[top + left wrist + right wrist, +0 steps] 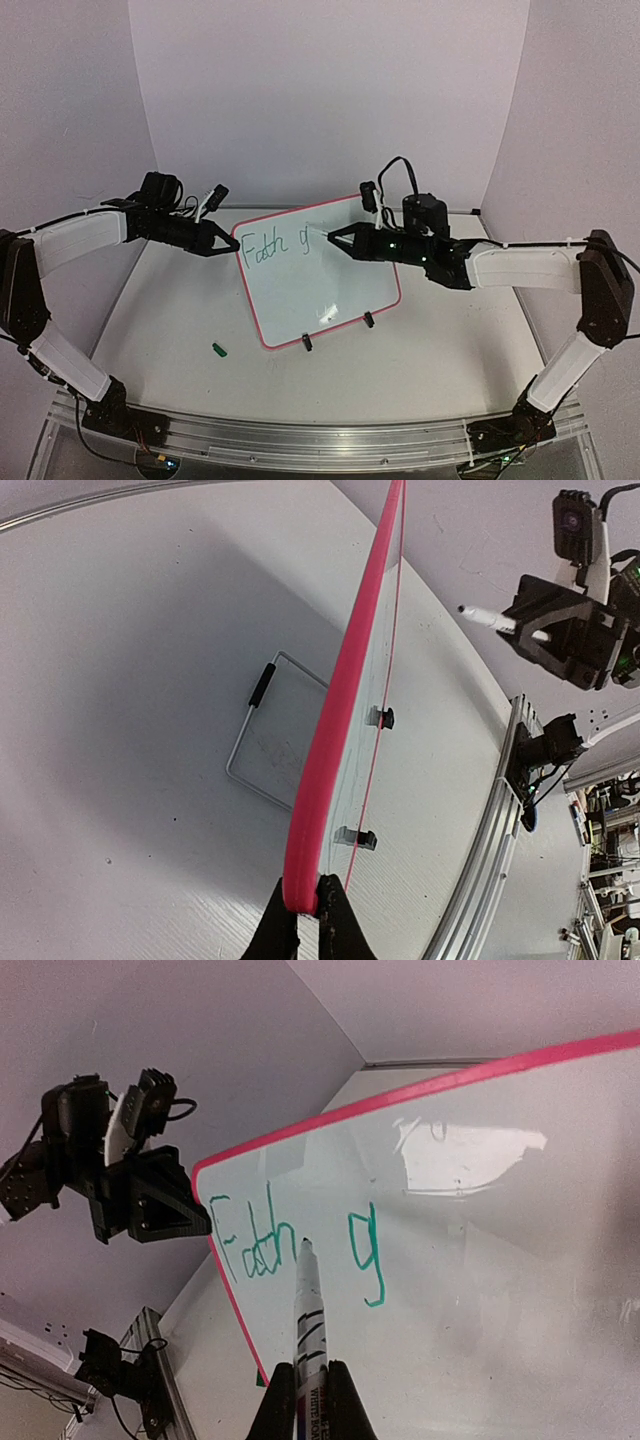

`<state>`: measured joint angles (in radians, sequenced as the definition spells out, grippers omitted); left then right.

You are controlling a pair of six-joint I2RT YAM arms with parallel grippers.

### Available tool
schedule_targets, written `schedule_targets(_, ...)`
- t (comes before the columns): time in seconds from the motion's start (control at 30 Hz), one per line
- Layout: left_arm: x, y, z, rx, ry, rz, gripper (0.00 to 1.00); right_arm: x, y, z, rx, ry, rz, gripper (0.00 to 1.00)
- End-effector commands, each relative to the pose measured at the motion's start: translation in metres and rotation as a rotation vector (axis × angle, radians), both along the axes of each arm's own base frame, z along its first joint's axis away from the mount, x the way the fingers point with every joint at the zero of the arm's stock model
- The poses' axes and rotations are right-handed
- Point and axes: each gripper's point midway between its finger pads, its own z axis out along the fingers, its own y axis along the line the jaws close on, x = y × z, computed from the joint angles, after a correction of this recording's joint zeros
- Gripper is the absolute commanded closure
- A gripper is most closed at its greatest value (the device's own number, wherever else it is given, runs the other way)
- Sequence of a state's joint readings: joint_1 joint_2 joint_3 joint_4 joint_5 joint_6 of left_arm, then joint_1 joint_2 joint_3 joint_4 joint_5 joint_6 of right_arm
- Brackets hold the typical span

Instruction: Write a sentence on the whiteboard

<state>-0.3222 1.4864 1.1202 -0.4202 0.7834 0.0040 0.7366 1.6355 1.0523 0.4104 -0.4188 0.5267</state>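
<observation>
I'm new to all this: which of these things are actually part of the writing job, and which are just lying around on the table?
In use: whiteboard; green writing; marker in the right gripper; left gripper pinching the board's rim.

Lying about: small green piece, perhaps a cap; wire frame behind the board.

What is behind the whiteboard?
A thin wire stand with a black sleeve, resting on the table behind the whiteboard. The pink rim covers where it meets the board, and the top camera cannot see it at all.
</observation>
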Motion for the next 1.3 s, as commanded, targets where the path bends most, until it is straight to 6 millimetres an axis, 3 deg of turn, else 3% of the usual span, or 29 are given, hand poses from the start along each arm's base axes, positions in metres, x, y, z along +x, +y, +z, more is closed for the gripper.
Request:
schedule_targets(0.0,-0.012,-0.005,-0.028,0.093,0.033,-0.047,1.0,0.011,-0.011,0.022,0.037,-0.051,-0.059,1.0)
schedule_targets(0.77,-0.012,-0.005,-0.03,0.098,0.035,-0.05,1.0,0.037,0.0,-0.005,-0.028,-0.018,-0.076,1.0)
schedule_targets(1.27,-0.012,-0.006,-0.03,0.099,0.034,-0.051,1.0,0.029,-0.009,-0.037,-0.081,0.047,-0.084,1.0)
